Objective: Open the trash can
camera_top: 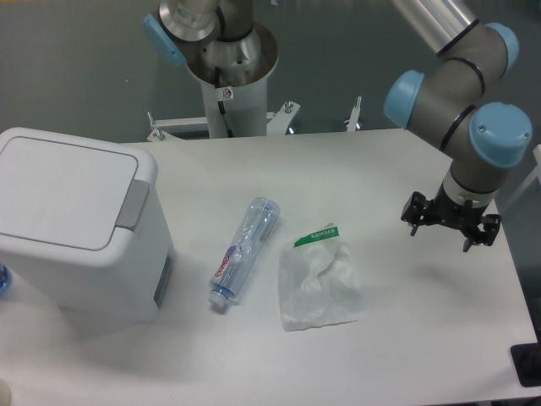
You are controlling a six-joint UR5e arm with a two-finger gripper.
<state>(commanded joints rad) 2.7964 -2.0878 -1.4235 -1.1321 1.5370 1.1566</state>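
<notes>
The trash can (80, 228) is a large white boxy bin at the left of the table. Its flat white lid (59, 190) lies closed, with a grey push tab (133, 204) on its right edge. My gripper (450, 227) hangs far off at the right side of the table, above the surface. Its two black fingers point down and stand apart, open, with nothing between them.
A clear plastic bottle (243, 250) lies on its side just right of the bin. A crumpled clear bag with a green strip (319, 277) lies mid-table. The arm's base column (228, 93) stands at the back. The table's right edge (517, 279) runs close to the gripper.
</notes>
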